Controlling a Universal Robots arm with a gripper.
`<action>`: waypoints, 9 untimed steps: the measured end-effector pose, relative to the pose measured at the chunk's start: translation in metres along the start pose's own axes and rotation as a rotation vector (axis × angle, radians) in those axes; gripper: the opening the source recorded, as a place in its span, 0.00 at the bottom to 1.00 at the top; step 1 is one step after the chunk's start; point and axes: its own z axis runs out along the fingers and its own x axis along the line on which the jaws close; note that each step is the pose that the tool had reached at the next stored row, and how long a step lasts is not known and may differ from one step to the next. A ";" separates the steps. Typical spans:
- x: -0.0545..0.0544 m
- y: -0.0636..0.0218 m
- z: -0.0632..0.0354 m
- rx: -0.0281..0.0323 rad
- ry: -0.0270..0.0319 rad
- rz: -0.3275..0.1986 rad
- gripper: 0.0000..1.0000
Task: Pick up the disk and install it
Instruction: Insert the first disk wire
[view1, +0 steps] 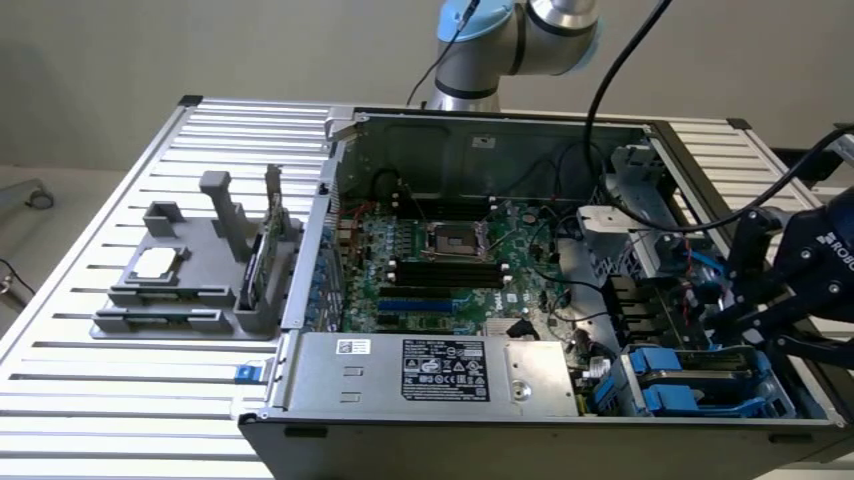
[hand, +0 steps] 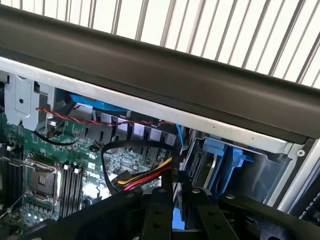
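**Q:** Layout?
**A:** A slatted table (view1: 80, 400) carries the open computer case (view1: 534, 445); the table's edges are cut off. The arm (view1: 521, 40) rises behind the case, with its upper part cropped.

**Q:** Inside the case?
**A:** A grey power-supply box (view1: 427, 368) lies along the case's near wall, and a green motherboard (view1: 441, 270) fills the case's middle. A grey holder (view1: 187, 290) stands outside the case, on the exterior view's left.

**Q:** Gripper?
**A:** The black gripper (view1: 747, 325) hangs over the case's near corner on the exterior view's right and is partly cut by the frame edge. Open or closed: closed. In the wrist view the gripper (hand: 177, 215) is dark and cropped.

**Q:** Disk?
**A:** The disk (view1: 674, 372) sits in the drive cage (view1: 763, 372) at that same corner of the case, just under the gripper. Its blue carrier frame is what shows, also in the wrist view (hand: 220, 152). The metal face and label are hidden, and I cannot tell whether it is fully seated. Red, yellow and black wires (hand: 145, 177) cross the case beside it.
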 end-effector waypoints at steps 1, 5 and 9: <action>0.000 -0.0001 0.0000 0.0014 -0.0086 0.008 0.17; 0.000 0.0000 0.0000 0.0068 -0.0429 0.041 0.17; 0.000 0.0000 0.0000 0.0076 -0.0575 0.077 0.17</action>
